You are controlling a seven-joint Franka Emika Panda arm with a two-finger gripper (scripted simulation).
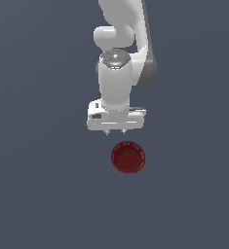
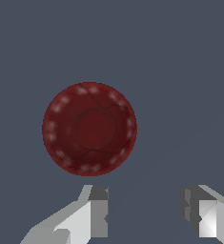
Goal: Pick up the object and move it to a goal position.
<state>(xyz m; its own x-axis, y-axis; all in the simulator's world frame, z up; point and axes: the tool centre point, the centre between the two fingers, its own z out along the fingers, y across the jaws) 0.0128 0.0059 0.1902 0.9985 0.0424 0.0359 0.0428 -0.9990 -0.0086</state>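
The red bowl (image 1: 128,156) lies on the plain grey bench, no edge in view, apart from the gripper (image 1: 115,132); centre the empty, parted fingers (image 2: 99,209) over it, then descend and close.

The small dark red round bowl (image 2: 89,128) looks glossy — pale highlights ring its rim, fine crack-like lines texture its middle. The white robot arm (image 1: 117,82) has a smooth, plastic-like sheen. The grey-blue surface (image 1: 38,185) is matt and even.
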